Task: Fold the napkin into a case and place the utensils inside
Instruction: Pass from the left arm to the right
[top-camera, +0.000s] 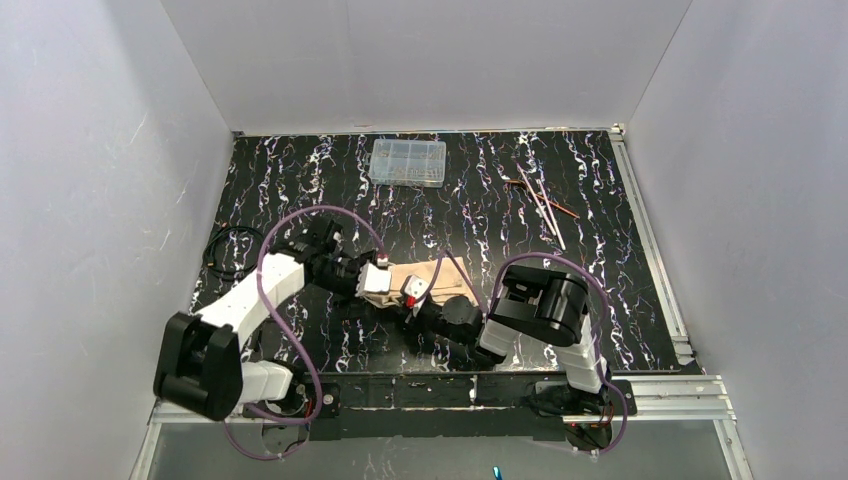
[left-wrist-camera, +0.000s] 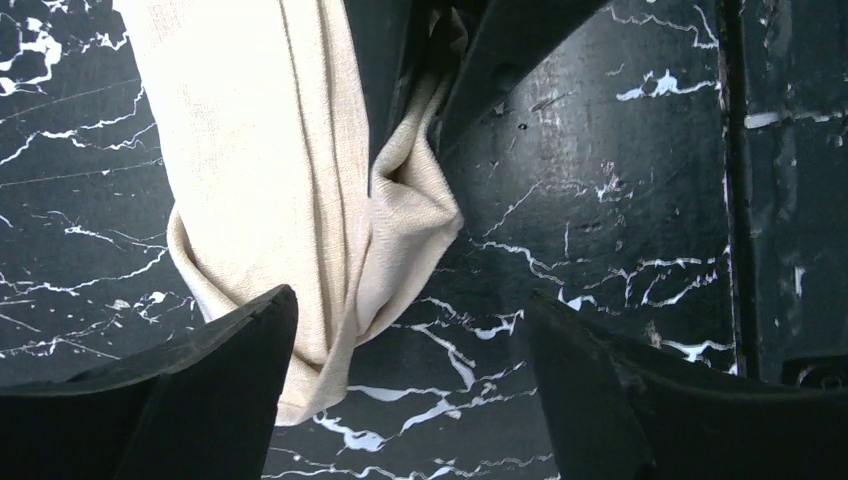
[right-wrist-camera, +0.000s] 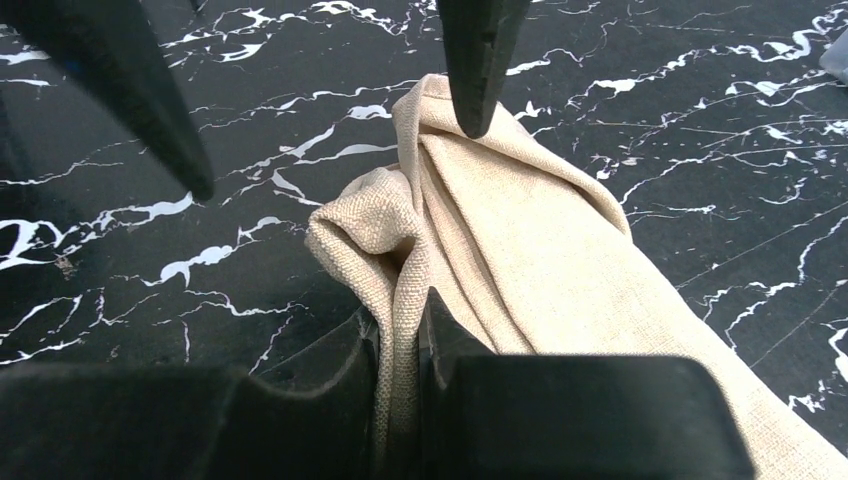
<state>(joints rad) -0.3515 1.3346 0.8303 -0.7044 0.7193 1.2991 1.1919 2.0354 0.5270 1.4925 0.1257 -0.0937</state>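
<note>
Soft, limp napkin (right-wrist-camera: 540, 260), pinched at its fold by right gripper (right-wrist-camera: 400, 330), left gripper (left-wrist-camera: 410, 300) open; likely best taken at layered edges.

The napkin (right-wrist-camera: 540, 260) is matt beige cloth with a coarse, visible weave. The table (right-wrist-camera: 700, 90) is a smooth black marble-patterned surface with a faint sheen. The left gripper's fingers (left-wrist-camera: 200, 390) look like matt black plastic. At upper centre, the compartment box (top-camera: 408, 162) is clear plastic. At upper right, one utensil is copper-toned and the two long sticks are pale.
</note>
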